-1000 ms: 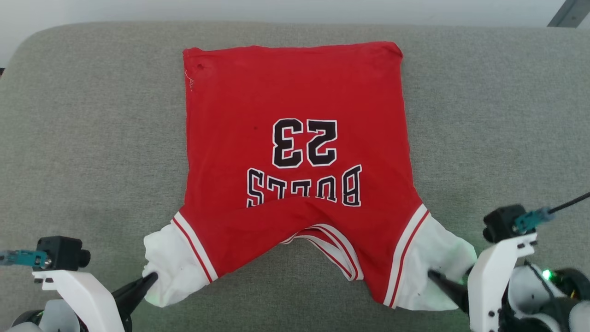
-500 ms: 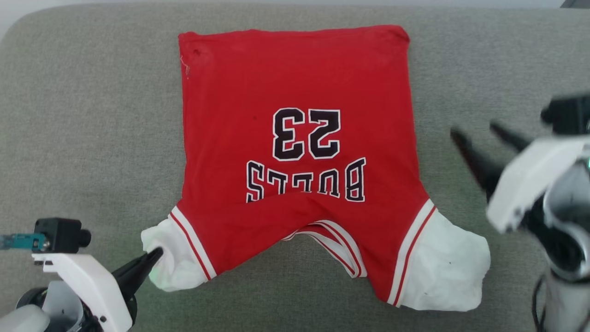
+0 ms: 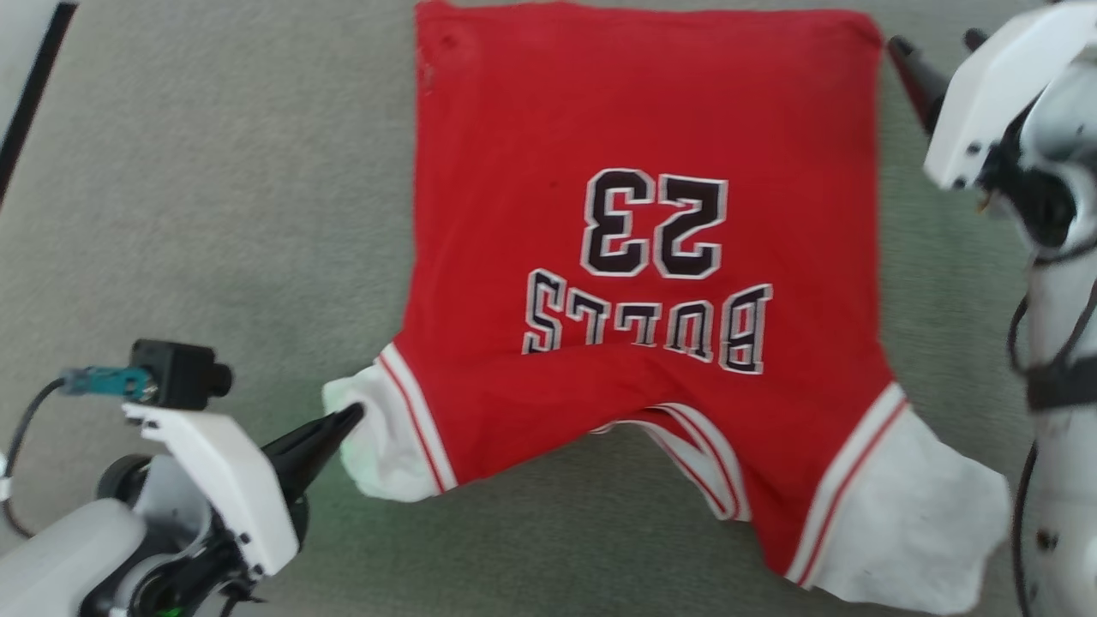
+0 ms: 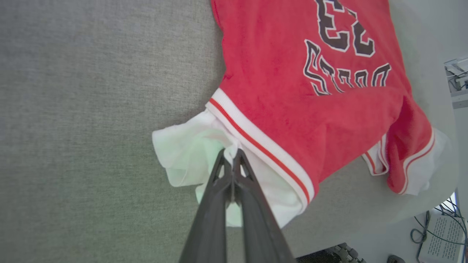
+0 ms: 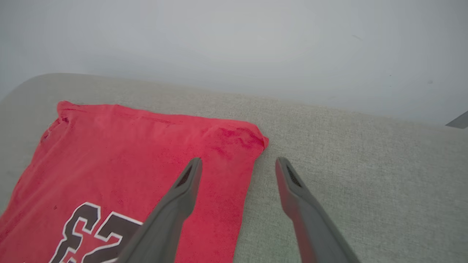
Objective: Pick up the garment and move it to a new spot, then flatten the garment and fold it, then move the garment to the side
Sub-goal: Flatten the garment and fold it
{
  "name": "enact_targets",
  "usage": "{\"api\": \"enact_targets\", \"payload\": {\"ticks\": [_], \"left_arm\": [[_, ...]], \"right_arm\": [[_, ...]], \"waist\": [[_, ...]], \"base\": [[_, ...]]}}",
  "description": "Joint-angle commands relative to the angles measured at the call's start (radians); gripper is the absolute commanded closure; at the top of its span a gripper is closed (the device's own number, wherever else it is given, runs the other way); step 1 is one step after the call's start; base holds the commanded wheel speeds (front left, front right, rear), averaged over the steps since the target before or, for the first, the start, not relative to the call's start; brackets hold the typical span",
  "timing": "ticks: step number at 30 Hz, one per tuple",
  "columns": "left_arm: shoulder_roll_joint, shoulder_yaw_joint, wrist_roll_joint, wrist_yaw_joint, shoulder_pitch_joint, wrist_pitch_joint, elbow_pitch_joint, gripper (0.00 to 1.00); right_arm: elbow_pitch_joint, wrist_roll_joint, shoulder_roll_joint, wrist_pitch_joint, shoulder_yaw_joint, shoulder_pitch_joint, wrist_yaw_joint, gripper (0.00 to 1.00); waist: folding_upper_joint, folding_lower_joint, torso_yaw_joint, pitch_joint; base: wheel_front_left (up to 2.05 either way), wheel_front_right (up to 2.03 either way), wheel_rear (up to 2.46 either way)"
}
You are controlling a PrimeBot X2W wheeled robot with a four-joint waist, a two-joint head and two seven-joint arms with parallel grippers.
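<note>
One red Bulls jersey (image 3: pixel 643 111), flat on grey fabric surface (image 3: pixel 214 214), collar end near. Near-left white sleeve (image 4: pixel 182 160) pinched in clenched left pincer (image 4: pixel 229 153). Released, wide-spread right pincer (image 5: pixel 237 162) above far-right hem corner (image 5: pixel 260 140).

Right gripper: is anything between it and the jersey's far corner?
Nothing visible stands in the way. The right gripper is near the far corner of the jersey, its fingers open: one lies over the red fabric, the other over bare grey cushion.
</note>
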Motion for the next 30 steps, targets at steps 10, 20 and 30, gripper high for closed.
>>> {"api": "enact_targets", "payload": {"ticks": [10, 20, 30], "left_arm": [[-0.106, -0.034, 0.045, -0.071, -0.086, 0.044, 0.090, 1.00], [-0.176, -0.053, 0.063, -0.126, -0.131, 0.068, 0.168, 1.00], [-0.171, -0.034, 0.042, -0.137, -0.128, 0.050, 0.204, 1.00]], "right_arm": [[0.410, -0.147, -0.050, 0.070, -0.102, -0.232, 0.000, 0.00], [0.689, -0.372, -0.058, 0.269, -0.300, -0.261, -0.003, 0.00], [0.678, -0.452, -0.043, 0.213, -0.303, -0.279, -0.002, 1.00]], "waist": [[0.0000, 0.0000, 0.141, 0.079], [0.0000, 0.0000, 0.208, 0.109], [0.0000, 0.0000, 0.173, 0.087]], "base": [[0.00, 0.00, 0.00], [0.00, 0.00, 0.00], [0.00, 0.00, 0.00]]}}
